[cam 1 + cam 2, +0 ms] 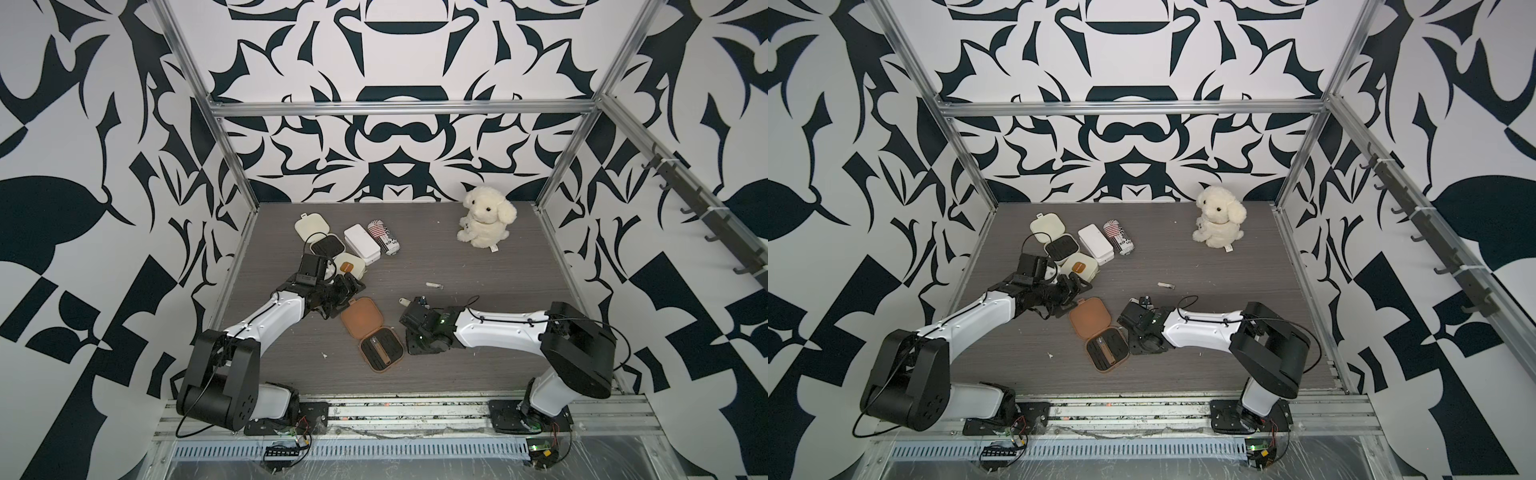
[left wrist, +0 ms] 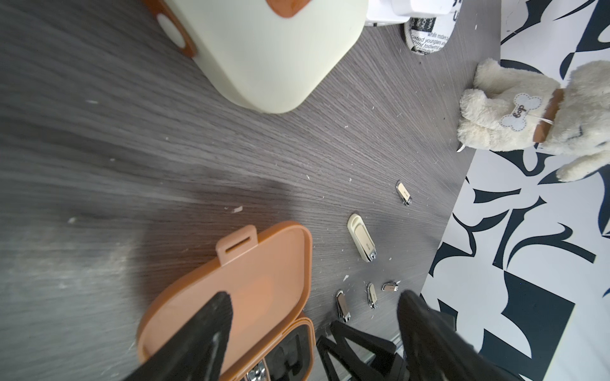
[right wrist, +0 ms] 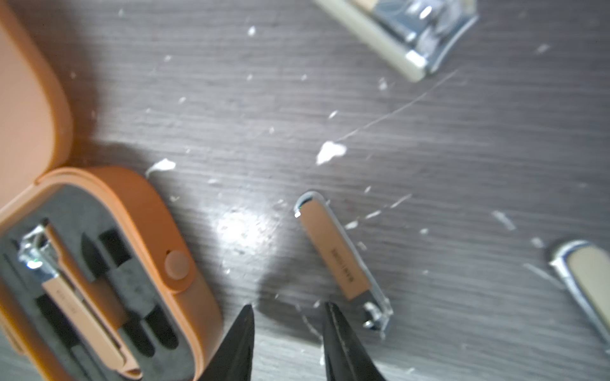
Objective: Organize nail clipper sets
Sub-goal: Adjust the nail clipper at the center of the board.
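Since the clipper (image 3: 340,257) looks light, stiff and slick, my half-open, empty right gripper (image 3: 290,330) should pinch its long edges mid-frame; left gripper (image 2: 315,298) hangs open, empty.

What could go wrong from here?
1. The right gripper is open beside the tan clipper, not around it; closing here may miss the clipper or flick it away.
2. The left gripper hangs open close to the brown case lid; dipping may shift it.
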